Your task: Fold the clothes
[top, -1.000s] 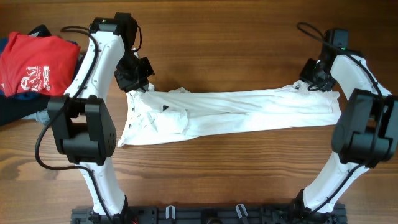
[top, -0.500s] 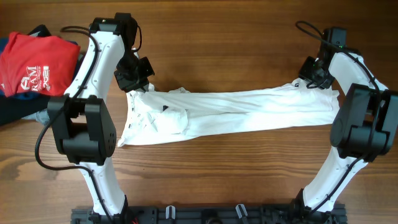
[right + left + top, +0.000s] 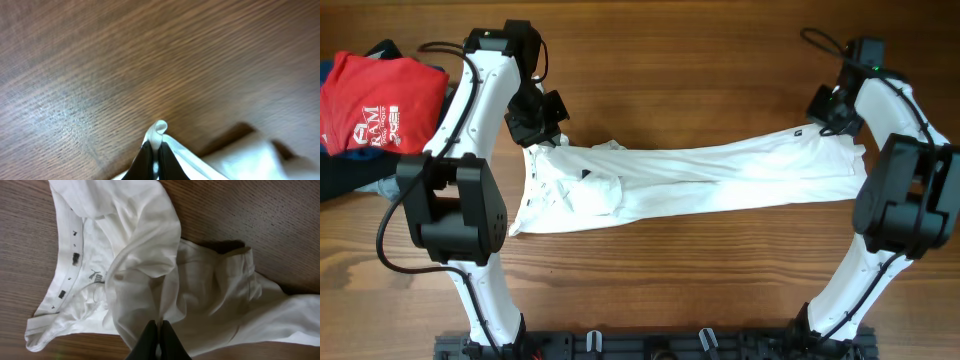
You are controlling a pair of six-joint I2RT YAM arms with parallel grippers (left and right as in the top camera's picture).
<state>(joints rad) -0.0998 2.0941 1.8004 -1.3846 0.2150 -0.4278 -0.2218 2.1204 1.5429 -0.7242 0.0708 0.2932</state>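
Observation:
A white pair of trousers (image 3: pixel 690 178) lies stretched left to right across the wooden table, waistband at the left. My left gripper (image 3: pixel 542 133) is shut on a fold of white cloth near the waistband; in the left wrist view its fingers (image 3: pixel 159 339) pinch the fabric, with the logo-printed waistband (image 3: pixel 75 260) beyond. My right gripper (image 3: pixel 830 118) is shut on the far right leg end and holds it at table level; in the right wrist view a rolled white hem (image 3: pixel 159 129) sticks out between the fingertips (image 3: pixel 156 154).
A pile of clothes with a red printed shirt (image 3: pixel 380 100) on top sits at the table's far left edge, over dark blue garments (image 3: pixel 350 178). Bare wooden tabletop (image 3: pixel 680 60) lies behind and in front of the trousers.
My right gripper has moved back a little and closed on the leg end. The left gripper and waistband have not moved.

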